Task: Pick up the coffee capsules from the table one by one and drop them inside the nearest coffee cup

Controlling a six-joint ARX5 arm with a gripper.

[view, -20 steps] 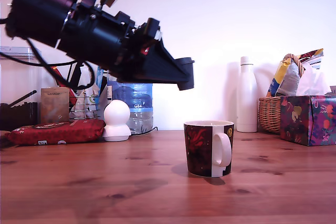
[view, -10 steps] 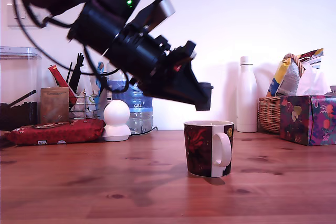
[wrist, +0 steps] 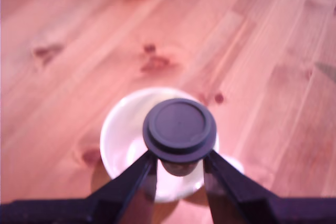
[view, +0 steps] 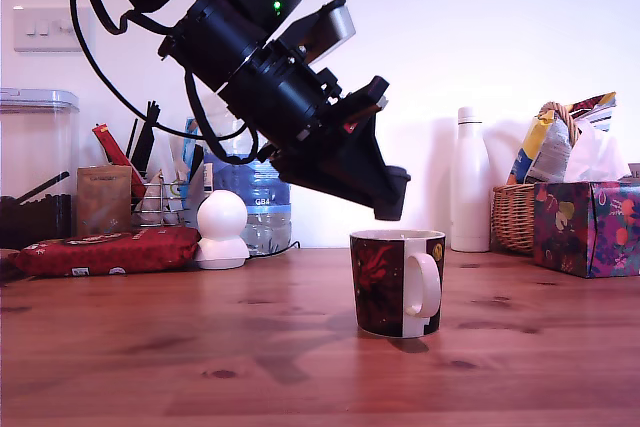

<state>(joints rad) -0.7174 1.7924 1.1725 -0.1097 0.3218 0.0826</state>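
Exterior light: I see an evenly lit, fairly bright room; the pale wall (view: 500,37) looks slightly washed out.
Shadows: a soft shadow spreads on the desk (view: 150,347) towards the exterior view's left of the coffee cup (view: 398,282); a faint one falls on the wall beside the white bottle (view: 470,180).
Exterior sharpness: acceptably crisp, mild grain.
Wrist colour: I get a strong pink-red cast over the wood.
Wrist focus: soft throughout; the dark capsule (wrist: 180,127) is clearest, the gripper (wrist: 178,169) fingers (wrist: 131,182) show as black silhouettes and the cup's pale interior glares.

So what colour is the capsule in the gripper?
Dark brown-black capsule, clearest in the wrist view, over the mug.
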